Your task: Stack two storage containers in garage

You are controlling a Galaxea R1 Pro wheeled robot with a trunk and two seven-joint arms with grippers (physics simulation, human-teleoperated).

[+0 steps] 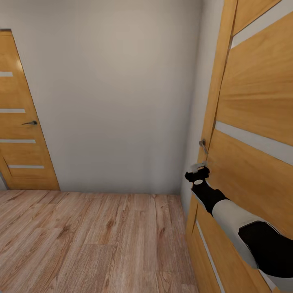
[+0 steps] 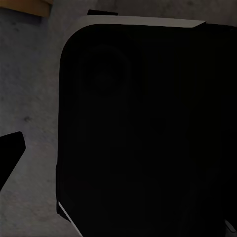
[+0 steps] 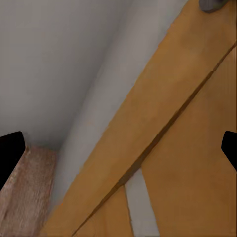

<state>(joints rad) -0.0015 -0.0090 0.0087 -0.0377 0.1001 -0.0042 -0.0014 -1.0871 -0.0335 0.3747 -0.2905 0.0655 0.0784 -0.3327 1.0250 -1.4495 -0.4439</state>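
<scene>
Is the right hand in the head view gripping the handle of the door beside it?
No. The right hand sits just below the door handle, with a gap between them.

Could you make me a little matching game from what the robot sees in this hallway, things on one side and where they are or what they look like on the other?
Things:
1. right gripper
2. far door
3. near door
4. floor

Descriptions:
A. pale wood planks
B. orange wood, at the left of the head view, its lever handle dark
C. black, held up just below a metal door handle
D. orange wood with pale stripes, close along the right of the head view

Pairs: 1-C, 2-B, 3-D, 4-A
</scene>
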